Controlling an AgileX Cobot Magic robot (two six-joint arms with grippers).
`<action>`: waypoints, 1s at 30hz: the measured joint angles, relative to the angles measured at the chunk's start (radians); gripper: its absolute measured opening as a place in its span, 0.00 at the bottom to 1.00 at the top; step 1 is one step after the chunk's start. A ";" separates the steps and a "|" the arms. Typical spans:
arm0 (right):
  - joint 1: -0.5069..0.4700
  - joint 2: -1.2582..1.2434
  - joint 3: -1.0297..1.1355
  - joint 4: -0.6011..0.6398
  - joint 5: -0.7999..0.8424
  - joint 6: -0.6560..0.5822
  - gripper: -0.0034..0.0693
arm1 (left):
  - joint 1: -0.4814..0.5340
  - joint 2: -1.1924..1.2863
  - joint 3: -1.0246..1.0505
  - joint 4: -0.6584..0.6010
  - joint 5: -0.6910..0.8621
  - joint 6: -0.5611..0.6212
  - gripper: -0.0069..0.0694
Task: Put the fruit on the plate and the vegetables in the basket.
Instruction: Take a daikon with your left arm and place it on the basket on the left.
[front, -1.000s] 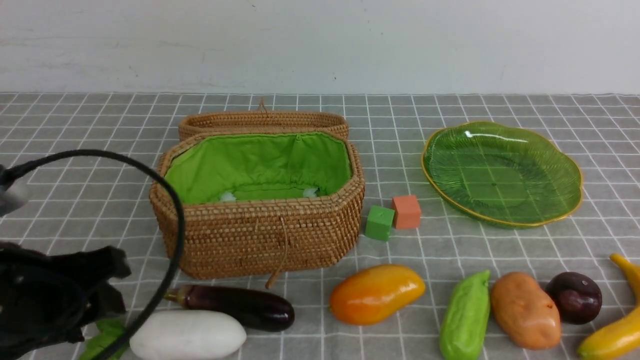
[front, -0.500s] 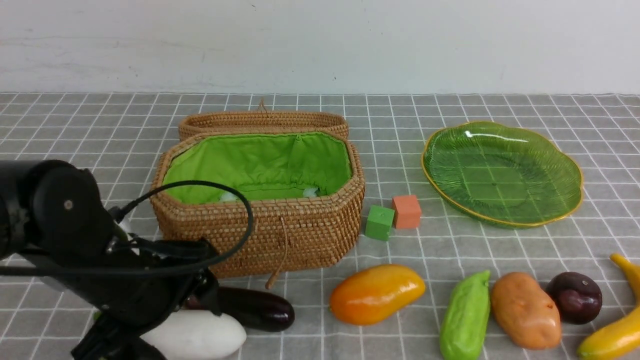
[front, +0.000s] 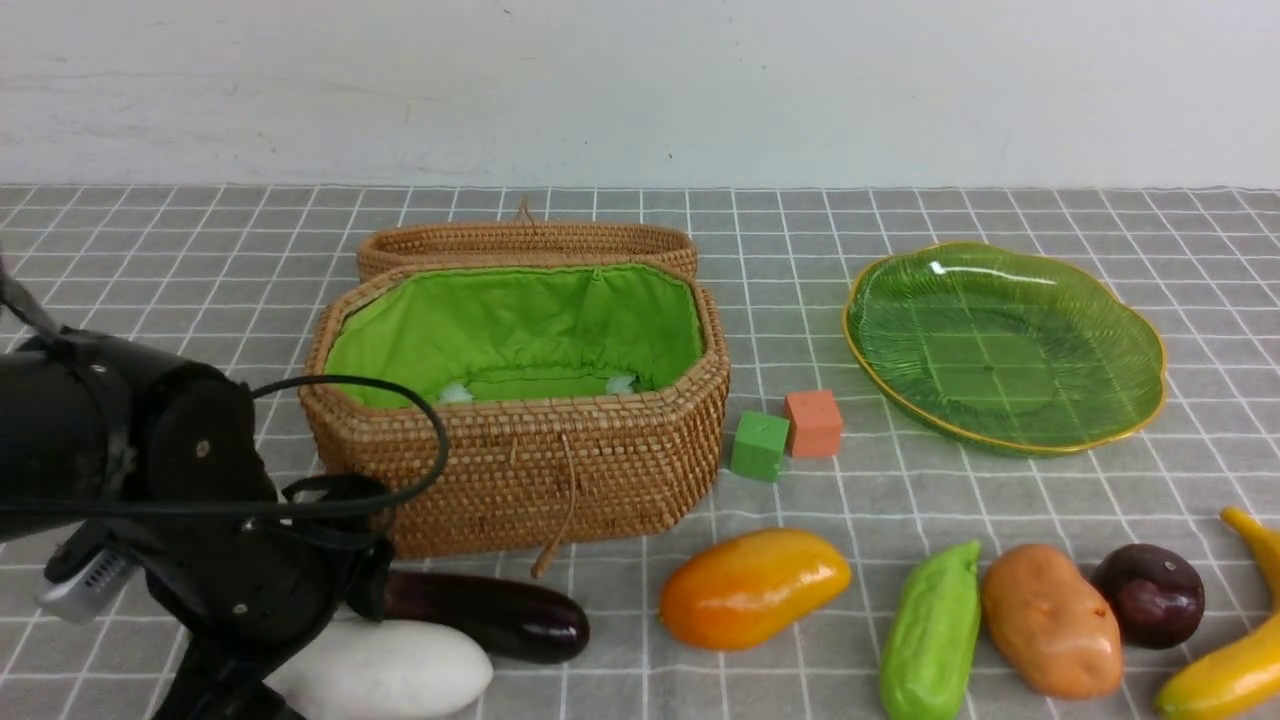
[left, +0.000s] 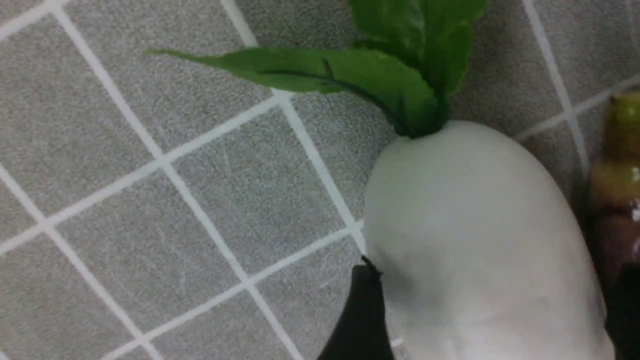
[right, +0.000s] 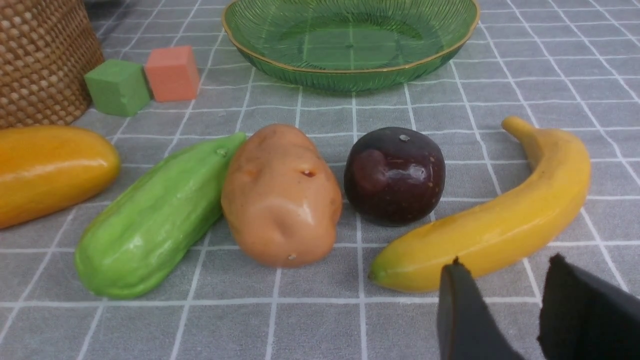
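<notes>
The white radish with green leaves lies at the front left, beside the dark purple eggplant. My left gripper is open, one finger on each side of the radish's body. The basket stands open behind them. To the right lie the mango, green gourd, potato, round purple fruit and banana. The green plate sits empty at the back right. My right gripper is open and empty, just short of the banana.
A green cube and an orange cube sit between basket and plate. The basket's lid lies folded back behind it. The left arm's cable loops in front of the basket's left corner.
My left arm has swung in from the left and come down over the radish's leafy end. Its jaws have opened wider. The right side has not changed.
</notes>
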 joint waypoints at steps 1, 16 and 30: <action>0.000 0.000 0.000 0.000 0.000 0.000 0.38 | 0.000 0.017 0.000 0.001 -0.012 -0.004 0.86; 0.000 0.000 0.000 0.000 0.000 0.000 0.38 | 0.000 0.020 0.000 0.007 0.040 0.095 0.78; 0.000 0.000 0.000 0.000 0.000 0.000 0.38 | 0.000 -0.446 -0.005 -0.065 0.184 0.679 0.78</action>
